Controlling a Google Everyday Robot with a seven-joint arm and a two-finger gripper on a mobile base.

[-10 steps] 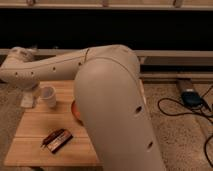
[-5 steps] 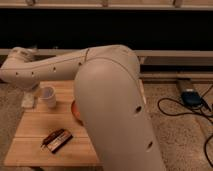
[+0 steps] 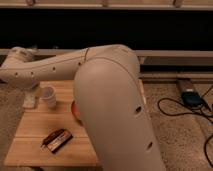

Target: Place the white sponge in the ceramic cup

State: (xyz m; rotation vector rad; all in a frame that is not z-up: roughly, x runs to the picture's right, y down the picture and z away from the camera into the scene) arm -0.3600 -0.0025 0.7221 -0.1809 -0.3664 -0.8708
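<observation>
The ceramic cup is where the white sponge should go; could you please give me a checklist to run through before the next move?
1. Ceramic cup upright on the wooden table: ok.
2. Gripper near the cup: ok, it hangs just left of it, at the table's left edge.
3. White sponge in the gripper: cannot tell.
4. Cup apart from the orange bowl: ok; the arm hides most of the bowl.
5. Dark packet out of the way: ok, it lies near the front edge.
</observation>
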